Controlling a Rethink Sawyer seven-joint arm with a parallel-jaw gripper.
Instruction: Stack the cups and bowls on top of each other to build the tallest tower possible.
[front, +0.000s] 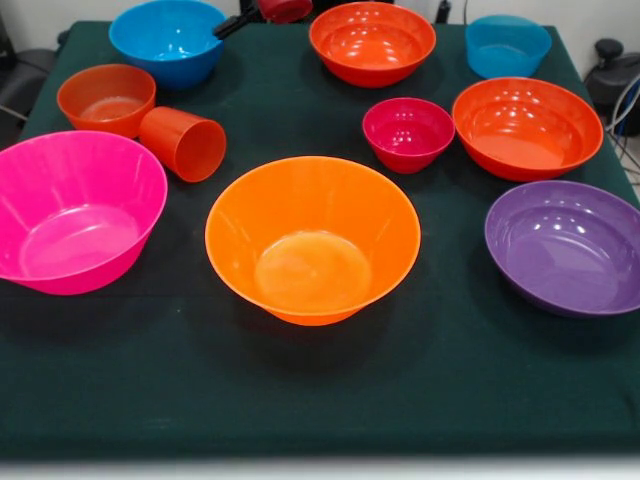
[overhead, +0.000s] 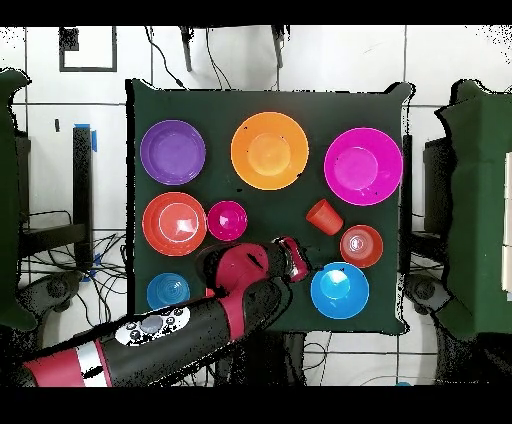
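The large yellow-orange bowl (front: 312, 240) stands alone and empty at the table's middle (overhead: 269, 150). The orange-red tumbler (front: 185, 143) lies on its side beside the squat small orange bowl (front: 107, 98); it also shows in the overhead view (overhead: 323, 216). The large pink bowl (front: 75, 210), the purple bowl (front: 565, 245), two orange-red bowls (front: 527, 127) (front: 372, 42), the small magenta bowl (front: 408, 133) and the blue bowl (front: 168, 40) each stand apart, none stacked. My gripper (front: 262, 14) shows only at the top edge, next to the blue bowl's rim (overhead: 293, 258). It holds nothing that I can see.
A smaller light-blue bowl (front: 507, 45) stands at the far right corner. The dark green cloth (front: 320, 390) covers the table, bare along its near edge. In the overhead view my arm (overhead: 180, 330) lies over the robot-side edge and hides one orange-red bowl.
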